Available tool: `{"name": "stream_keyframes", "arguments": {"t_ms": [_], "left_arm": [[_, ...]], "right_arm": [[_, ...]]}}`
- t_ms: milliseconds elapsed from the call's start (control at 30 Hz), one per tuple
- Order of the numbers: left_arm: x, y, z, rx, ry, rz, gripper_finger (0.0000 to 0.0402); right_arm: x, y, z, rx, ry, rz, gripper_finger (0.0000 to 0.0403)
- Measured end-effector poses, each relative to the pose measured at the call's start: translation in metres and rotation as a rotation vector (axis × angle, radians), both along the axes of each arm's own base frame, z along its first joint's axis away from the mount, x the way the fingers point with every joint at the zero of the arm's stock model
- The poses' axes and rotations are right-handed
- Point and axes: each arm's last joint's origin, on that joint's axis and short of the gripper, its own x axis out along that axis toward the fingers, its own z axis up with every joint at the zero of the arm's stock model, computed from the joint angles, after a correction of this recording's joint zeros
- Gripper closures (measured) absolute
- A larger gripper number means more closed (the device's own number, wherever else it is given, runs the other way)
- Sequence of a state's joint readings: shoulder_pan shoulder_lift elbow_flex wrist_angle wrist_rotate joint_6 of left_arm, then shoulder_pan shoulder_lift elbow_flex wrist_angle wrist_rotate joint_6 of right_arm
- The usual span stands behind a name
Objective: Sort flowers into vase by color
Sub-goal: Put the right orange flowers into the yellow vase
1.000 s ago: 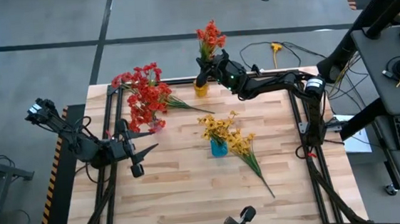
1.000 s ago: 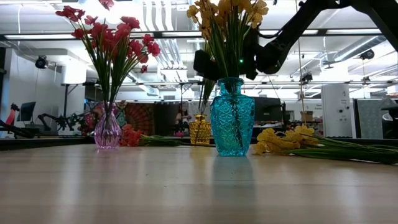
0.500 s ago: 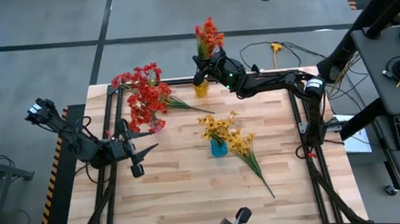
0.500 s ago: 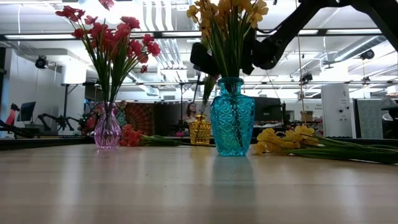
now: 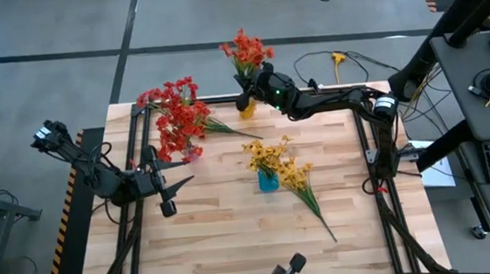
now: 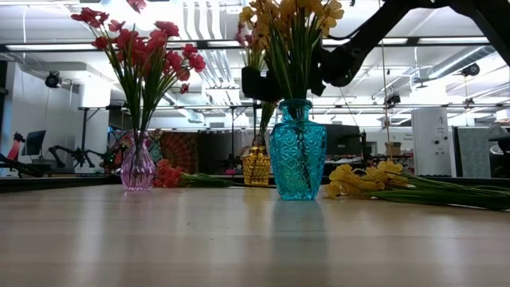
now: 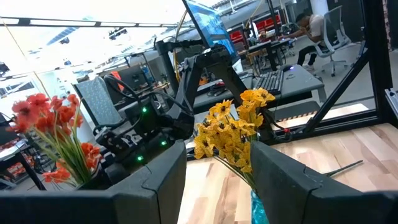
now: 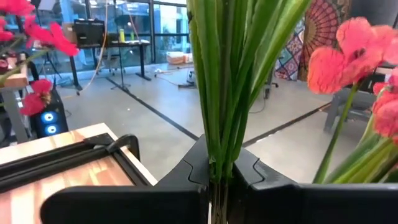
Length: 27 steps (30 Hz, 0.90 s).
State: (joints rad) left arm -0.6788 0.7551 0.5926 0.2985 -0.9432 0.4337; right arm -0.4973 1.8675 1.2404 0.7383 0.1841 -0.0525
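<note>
At the table's far edge, above the yellow vase (image 5: 246,109), my right gripper (image 5: 253,82) is clamped tight on the green stems of an orange-red bunch (image 5: 243,49); the right wrist view shows the stems (image 8: 224,87) pinched between my two fingers (image 8: 186,171). The blooms lean out past the table edge. The stem ends hang at the vase mouth, low view shows them over the yellow vase (image 6: 256,166).

Blue vase (image 5: 268,181) sits mid-table with yellow flowers (image 5: 268,155) in it; more yellow sprigs (image 5: 306,189) lie loose just beside it. Pink vase (image 6: 138,169) holds red flowers (image 5: 176,116) at far left, with a few red sprigs (image 6: 171,174) lying beside it.

My left gripper (image 5: 175,185) waits high at the left side, fingers (image 7: 155,180) spread, nothing in it.
</note>
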Motion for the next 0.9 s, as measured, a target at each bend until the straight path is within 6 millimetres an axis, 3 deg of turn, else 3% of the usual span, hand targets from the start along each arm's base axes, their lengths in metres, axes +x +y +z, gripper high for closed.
{"name": "stream_keyframes", "arguments": {"t_ms": [400, 900], "left_arm": [[0.0, 0.0, 0.0, 0.0, 0.0, 0.0, 0.024], [0.0, 0.0, 0.0, 0.002, 0.001, 0.0, 0.024]], "right_arm": [[0.006, -0.014, -0.019, 0.051, -0.001, -0.02, 0.039], [0.01, -0.016, -0.016, 0.044, 0.002, -0.02, 0.039]]}}
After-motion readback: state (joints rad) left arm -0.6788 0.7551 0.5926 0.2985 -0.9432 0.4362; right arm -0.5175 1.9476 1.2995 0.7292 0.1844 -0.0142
